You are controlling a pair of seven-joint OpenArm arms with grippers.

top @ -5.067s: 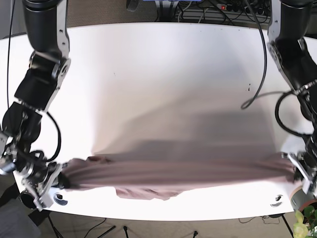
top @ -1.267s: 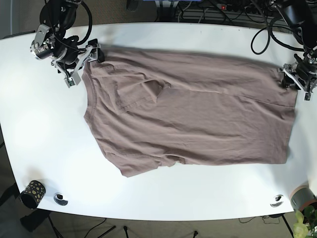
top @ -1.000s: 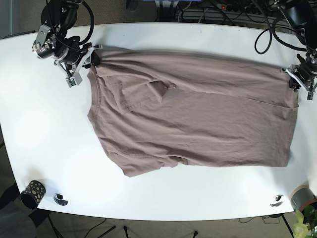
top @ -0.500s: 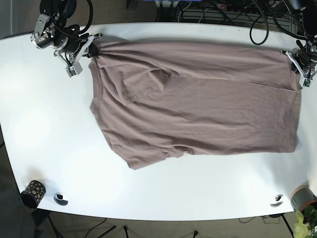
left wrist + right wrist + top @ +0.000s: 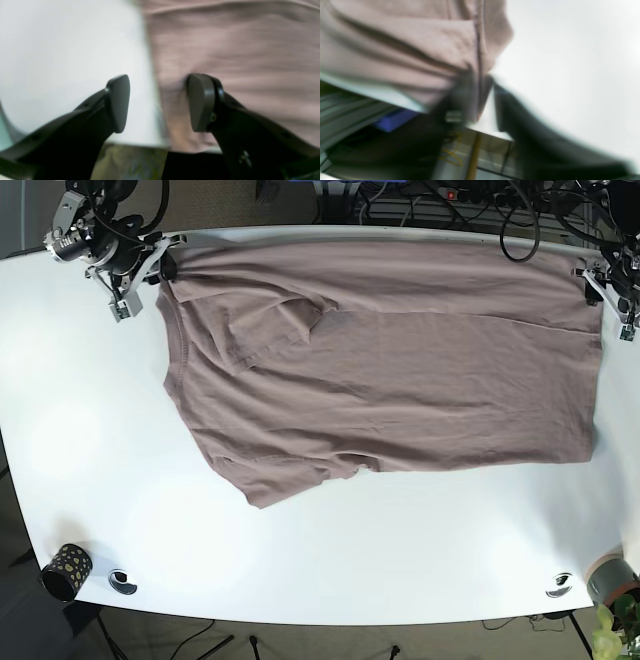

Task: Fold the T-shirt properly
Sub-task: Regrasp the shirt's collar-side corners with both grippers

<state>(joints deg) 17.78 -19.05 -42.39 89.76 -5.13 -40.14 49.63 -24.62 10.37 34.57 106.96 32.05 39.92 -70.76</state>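
Now, near edge of white table [image 5: 330,570]: small dark cup [image 5: 64,568] at corner; mauve T-shirt [image 5: 400,370] spread flat over far half, creased, one sleeve folded onto chest, hem ragged toward near-left; left gripper [image 5: 160,102] jaws wide apart, straddling shirt edge, holding nothing; right gripper [image 5: 480,82] opening at shirt corner, view blurred; cables, floor beyond far edge.

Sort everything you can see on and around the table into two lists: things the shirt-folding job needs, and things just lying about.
Belongs to the job:
T-shirt, spread on the white table
left hand, open at the shirt's edge
right hand, at the shirt's other top corner

Just lying about:
spotted cup
two small round markers
plant
cables behind the table
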